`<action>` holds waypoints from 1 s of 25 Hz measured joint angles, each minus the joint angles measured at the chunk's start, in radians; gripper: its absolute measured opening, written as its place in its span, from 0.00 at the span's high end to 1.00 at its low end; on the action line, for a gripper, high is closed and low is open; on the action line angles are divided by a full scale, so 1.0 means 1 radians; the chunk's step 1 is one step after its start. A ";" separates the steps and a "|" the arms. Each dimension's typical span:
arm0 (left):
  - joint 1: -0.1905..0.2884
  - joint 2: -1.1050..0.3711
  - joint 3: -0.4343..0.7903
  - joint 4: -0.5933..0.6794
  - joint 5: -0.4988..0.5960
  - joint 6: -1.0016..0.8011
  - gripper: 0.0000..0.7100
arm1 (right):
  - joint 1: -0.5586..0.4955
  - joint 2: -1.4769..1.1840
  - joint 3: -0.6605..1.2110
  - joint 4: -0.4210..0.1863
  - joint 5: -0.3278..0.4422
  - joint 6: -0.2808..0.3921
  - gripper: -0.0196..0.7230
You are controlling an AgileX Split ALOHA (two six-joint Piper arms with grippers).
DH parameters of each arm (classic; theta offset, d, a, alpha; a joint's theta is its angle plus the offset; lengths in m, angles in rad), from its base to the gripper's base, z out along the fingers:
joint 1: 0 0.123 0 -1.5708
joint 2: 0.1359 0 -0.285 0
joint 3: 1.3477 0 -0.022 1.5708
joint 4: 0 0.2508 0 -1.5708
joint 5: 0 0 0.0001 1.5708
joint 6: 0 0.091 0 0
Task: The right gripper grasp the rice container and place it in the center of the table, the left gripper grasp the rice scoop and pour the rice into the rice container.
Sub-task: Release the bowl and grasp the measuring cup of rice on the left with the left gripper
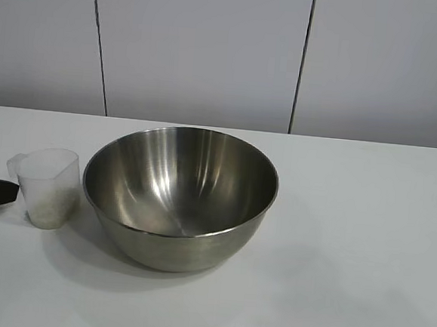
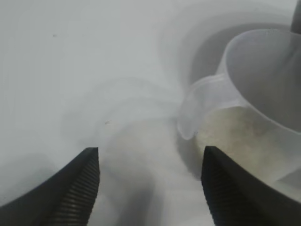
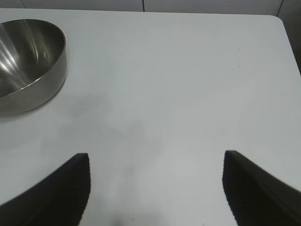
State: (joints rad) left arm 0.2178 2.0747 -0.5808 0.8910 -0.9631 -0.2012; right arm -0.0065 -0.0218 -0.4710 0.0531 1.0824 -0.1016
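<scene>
The rice container [image 1: 180, 194] stands empty near the middle of the white worktop [image 1: 364, 243]. Just to its left, the rice scoop [image 1: 47, 186] holds rice [image 1: 50, 209]. The left tool [image 2: 150, 181], fingers spread, sits beside the scoop's handle; the right tool [image 3: 155, 188] hovers open, well apart.

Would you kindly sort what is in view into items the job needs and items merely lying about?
Needed: rice container; rice scoop holding rice; table; left gripper, open beside the scoop; right gripper, open and away from the container.
Lying about: nothing.
</scene>
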 joint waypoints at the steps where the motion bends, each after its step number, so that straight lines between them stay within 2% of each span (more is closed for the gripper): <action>1: -0.010 0.000 0.000 -0.013 0.000 0.002 0.36 | 0.000 0.000 0.000 0.000 0.000 0.000 0.25; 7: -0.014 0.000 0.000 -0.070 -0.001 0.002 0.36 | 0.000 0.000 0.000 0.000 0.000 0.000 0.25; 15: -0.014 0.000 0.000 -0.085 -0.070 -0.011 0.36 | 0.000 0.000 0.000 0.000 -0.001 0.000 0.25; 22: -0.014 0.000 0.000 -0.088 -0.080 -0.013 0.36 | 0.000 0.000 0.000 0.000 -0.001 0.000 0.25; 24: -0.014 0.000 0.000 -0.088 -0.080 -0.013 0.40 | 0.000 0.000 0.000 0.000 -0.001 0.000 0.25; 25: -0.014 0.000 0.000 -0.088 -0.082 -0.013 0.48 | 0.000 0.000 0.000 0.000 -0.001 0.000 0.25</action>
State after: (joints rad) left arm 0.2040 2.0747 -0.5808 0.8030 -1.0452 -0.2139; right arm -0.0065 -0.0218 -0.4710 0.0531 1.0814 -0.1016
